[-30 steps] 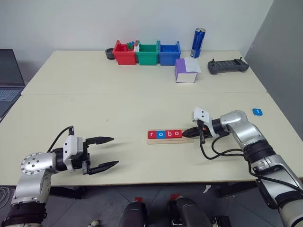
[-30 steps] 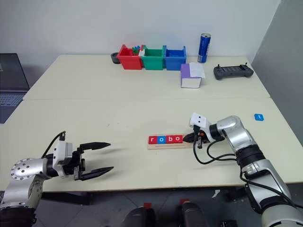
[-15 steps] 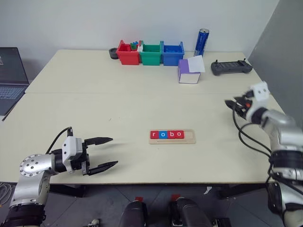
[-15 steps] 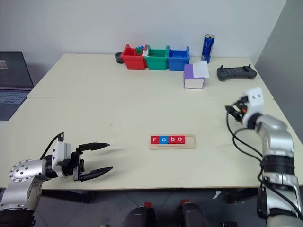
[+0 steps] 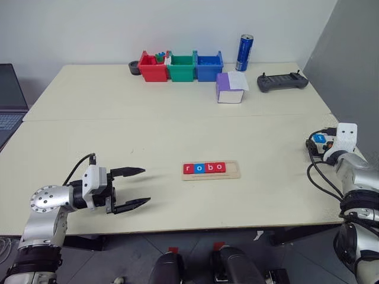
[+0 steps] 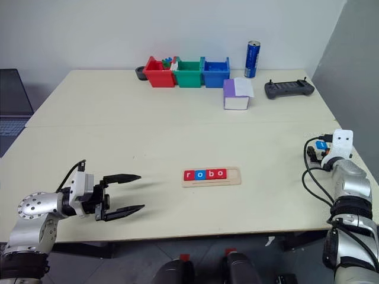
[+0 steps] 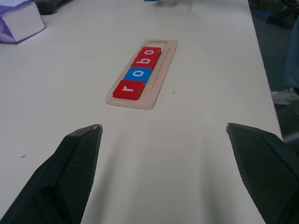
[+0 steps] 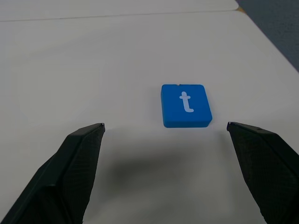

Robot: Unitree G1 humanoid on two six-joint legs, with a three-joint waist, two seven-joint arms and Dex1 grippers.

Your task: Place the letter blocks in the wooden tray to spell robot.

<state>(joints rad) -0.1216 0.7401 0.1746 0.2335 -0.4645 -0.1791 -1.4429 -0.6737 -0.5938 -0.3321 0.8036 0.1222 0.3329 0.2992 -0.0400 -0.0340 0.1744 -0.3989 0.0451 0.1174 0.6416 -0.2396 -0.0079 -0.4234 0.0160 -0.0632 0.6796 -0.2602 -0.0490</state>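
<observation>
**Last tile waits ahead of the right jaws**

Both sets of jaws stand wide apart and hold nothing. The right gripper [image 8: 164,128] is out near the right edge of the table [image 5: 177,118], and the blue "t" block [image 8: 186,105] lies flat on the tabletop just ahead of it, apart from both fingers and sitting a little toward one finger rather than dead centre between them. The tile is square, so it has no long axis to worry about; its edges look roughly in line with the way the fingers point.

The left gripper [image 5: 129,189] hangs over the near left part of the table, pointing across toward the wooden tray [image 5: 234,174]. That tray lies crosswise in front of the robot, well apart from the "t". Four letter blocks [image 5: 204,168] already sit in it reading r, o, b, o, with one bare slot at its right end.

To my eye the right arm is plainly the nearer one for the pickup; it needs to move forward and straddle the tile before closing.
</observation>
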